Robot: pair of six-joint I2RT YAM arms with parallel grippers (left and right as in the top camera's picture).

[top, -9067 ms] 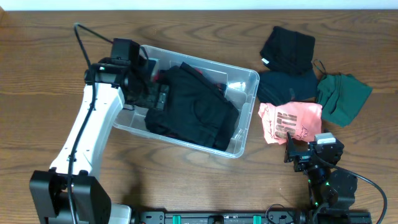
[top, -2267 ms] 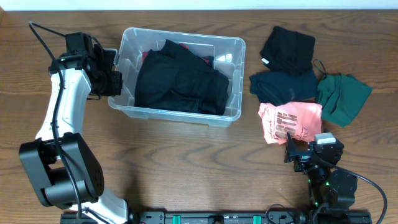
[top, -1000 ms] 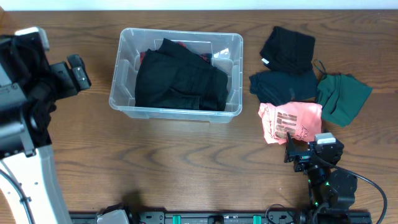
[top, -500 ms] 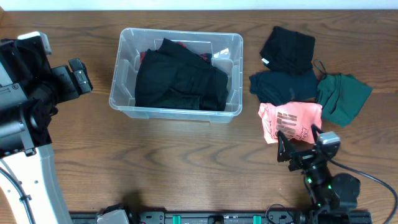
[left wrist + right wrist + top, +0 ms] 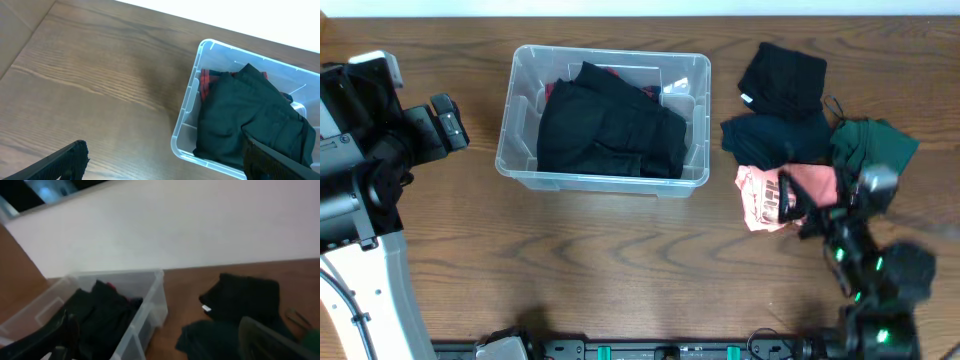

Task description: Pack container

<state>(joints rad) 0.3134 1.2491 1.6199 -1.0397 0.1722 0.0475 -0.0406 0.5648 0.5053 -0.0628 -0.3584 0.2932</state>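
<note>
The clear plastic container (image 5: 508, 112) stands at the table's middle left and holds a heap of black clothes (image 5: 610, 128) with a red piece (image 5: 552, 90) at its back left. It also shows in the left wrist view (image 5: 186, 116) and the right wrist view (image 5: 152, 291). My left gripper (image 5: 445, 122) is raised to the left of the container, open and empty (image 5: 165, 152). My right gripper (image 5: 798, 205) is blurred over a pink garment (image 5: 760, 192), open and empty (image 5: 155, 337).
Loose clothes lie to the right of the container: a black piece (image 5: 782, 78), a dark navy piece (image 5: 770, 138) and a green piece (image 5: 872, 152). The black piece (image 5: 247, 297) and the navy piece (image 5: 207, 335) also show in the right wrist view.
My left arm turned the container square, then pulled back to the left and now holds still. My right arm has lifted from beside the pink garment.
</note>
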